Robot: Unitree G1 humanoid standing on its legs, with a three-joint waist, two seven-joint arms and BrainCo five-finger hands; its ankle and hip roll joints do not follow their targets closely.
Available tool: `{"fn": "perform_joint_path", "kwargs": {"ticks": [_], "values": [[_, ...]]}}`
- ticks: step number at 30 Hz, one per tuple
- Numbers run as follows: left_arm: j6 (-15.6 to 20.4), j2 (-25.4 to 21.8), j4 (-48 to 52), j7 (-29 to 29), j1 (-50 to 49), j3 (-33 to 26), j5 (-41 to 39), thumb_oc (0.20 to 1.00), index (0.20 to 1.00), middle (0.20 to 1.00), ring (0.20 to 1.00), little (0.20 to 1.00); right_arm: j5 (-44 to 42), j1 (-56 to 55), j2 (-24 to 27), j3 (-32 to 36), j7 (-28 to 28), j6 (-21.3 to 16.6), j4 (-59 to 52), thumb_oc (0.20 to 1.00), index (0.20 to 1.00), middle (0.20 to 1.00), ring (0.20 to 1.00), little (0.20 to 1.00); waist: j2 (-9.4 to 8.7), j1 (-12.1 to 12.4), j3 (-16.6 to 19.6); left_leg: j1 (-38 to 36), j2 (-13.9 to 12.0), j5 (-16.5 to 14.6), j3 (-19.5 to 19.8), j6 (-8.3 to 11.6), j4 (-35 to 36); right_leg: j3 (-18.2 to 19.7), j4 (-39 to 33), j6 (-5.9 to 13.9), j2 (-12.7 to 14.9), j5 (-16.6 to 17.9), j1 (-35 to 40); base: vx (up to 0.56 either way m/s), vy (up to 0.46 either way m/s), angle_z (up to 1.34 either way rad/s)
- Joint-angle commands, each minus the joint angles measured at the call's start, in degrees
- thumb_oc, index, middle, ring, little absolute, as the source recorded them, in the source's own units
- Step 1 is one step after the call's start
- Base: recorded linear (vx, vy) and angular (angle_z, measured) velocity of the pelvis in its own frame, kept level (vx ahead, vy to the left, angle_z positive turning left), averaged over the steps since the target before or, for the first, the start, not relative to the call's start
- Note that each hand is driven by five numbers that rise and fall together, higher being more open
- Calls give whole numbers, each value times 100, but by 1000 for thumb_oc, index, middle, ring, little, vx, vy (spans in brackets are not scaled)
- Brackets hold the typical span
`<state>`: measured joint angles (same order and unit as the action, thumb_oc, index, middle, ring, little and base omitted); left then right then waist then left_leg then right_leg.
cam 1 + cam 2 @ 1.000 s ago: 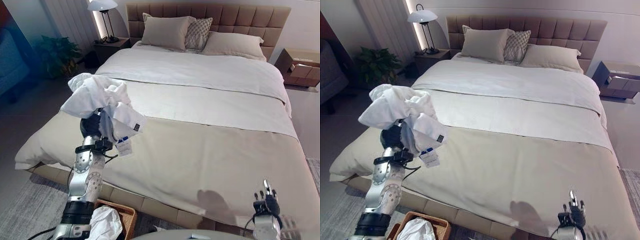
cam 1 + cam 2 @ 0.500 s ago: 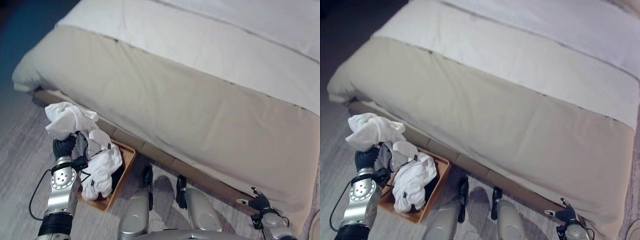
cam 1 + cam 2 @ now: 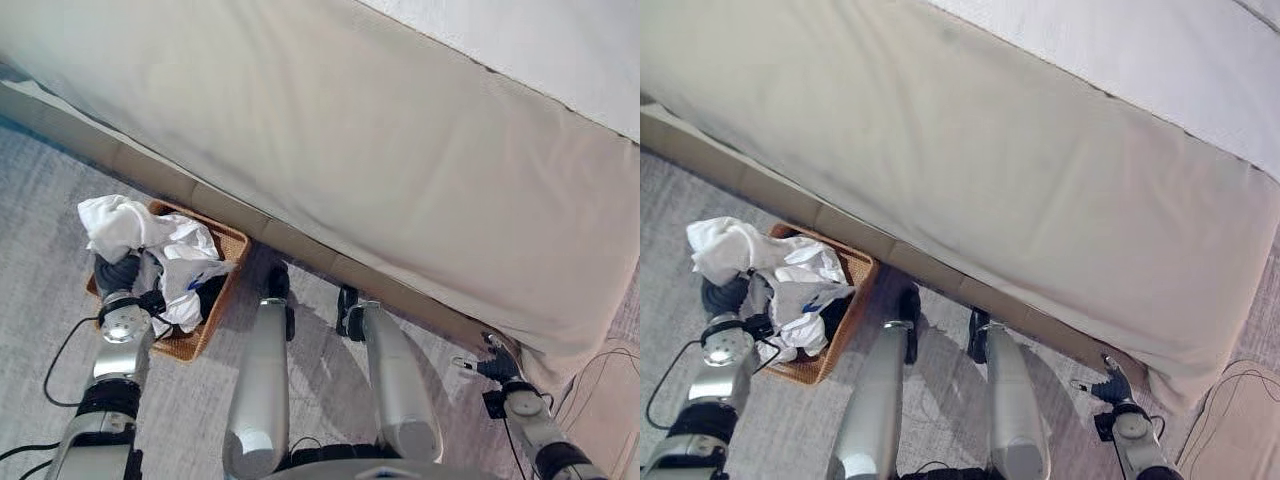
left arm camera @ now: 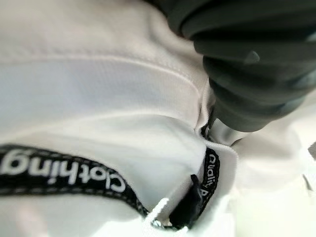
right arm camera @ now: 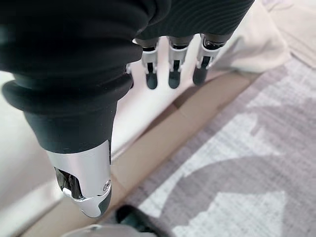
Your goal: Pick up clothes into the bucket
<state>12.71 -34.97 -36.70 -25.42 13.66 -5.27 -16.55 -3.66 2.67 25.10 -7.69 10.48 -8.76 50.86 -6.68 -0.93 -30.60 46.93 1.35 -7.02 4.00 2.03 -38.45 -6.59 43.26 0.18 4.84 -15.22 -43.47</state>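
Head views, far left: wicker basket (image 3: 205, 325) on grey carpet (image 3: 40, 230), just beside the bed base (image 3: 150, 175), heaped with white clothes (image 3: 190, 270). Left hand (image 3: 118, 272) raised over the basket's near-left corner, forearm upright, a bunched white garment (image 3: 115, 222) draped over the dark cover and hanging into the heap. From the head, fingers buried in cloth; grip state cannot be read there.

Left wrist view, close: dark ribbed cover (image 4: 247, 54) pressed into white fabric (image 4: 98, 98), with a black printed neck tape (image 4: 64, 175) and a fold of collar. One silver finger base visible beside the cover; curl around the cloth cannot be told.

Centre: beige duvet (image 3: 970, 170) overhanging the bed edge.

Far right: right hand (image 3: 492, 365) low, near the duvet's hanging corner, apart from the basket.

Right wrist view: fingers (image 5: 170, 71) straight, side by side with small gaps, thumb (image 5: 86, 182) extended apart, holding nothing, above the bed base and patterned carpet.
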Motion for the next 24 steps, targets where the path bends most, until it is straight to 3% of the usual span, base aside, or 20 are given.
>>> {"fn": "perform_joint_path", "kwargs": {"ticks": [1, 6, 13, 14, 24], "values": [[125, -523, 109, -287, -73, -97, 132, 200, 200, 200, 200, 200, -306, -192, 102, -276, 208, -198, -131, 1000, 1000, 1000, 1000, 1000, -167, -66, 83, 132, 166, -330, 169, -292, -463, 165, -733, 392, 260, 819, 16, -8, 3, 8], [-47, -775, -11, -309, 78, 21, 131, 200, 200, 200, 200, 200, -494, -160, 125, -431, 253, -246, -196, 1000, 1000, 1000, 1000, 1000, -283, -78, 81, 829, 172, -596, 243, -387, -1110, 147, -241, 382, 222, 655, -603, -6, 29, 3], [-227, -737, -452, -230, 365, 223, -44, 200, 200, 200, 200, 200, -668, -94, 181, -480, 353, -257, -408, 1000, 1000, 1000, 1000, 1000, -356, -123, 81, 1372, 246, -710, 274, -420, -1524, 51, 80, 403, 281, 571, -1043, -10, 31, 1], [-272, -726, -541, -201, 406, 257, -65, 1000, 1000, 1000, 1000, 1000, -665, -99, 192, -488, 367, -248, -412, 1000, 1000, 1000, 1000, 1000, -355, -128, 81, 1410, 243, -715, 278, -419, -1547, 41, 101, 406, 298, 566, -1077, -1, 18, 7], [-556, -683, -470, -311, 419, 276, 226, 1000, 1000, 1000, 1000, 1000, -625, -181, 274, -519, 362, -169, -543, 1000, 1000, 1000, 1000, 1000, -415, -160, 81, 1611, 255, -729, 266, -438, -1633, -12, 166, 431, 325, 597, -1280, -2, 15, 1]]}}
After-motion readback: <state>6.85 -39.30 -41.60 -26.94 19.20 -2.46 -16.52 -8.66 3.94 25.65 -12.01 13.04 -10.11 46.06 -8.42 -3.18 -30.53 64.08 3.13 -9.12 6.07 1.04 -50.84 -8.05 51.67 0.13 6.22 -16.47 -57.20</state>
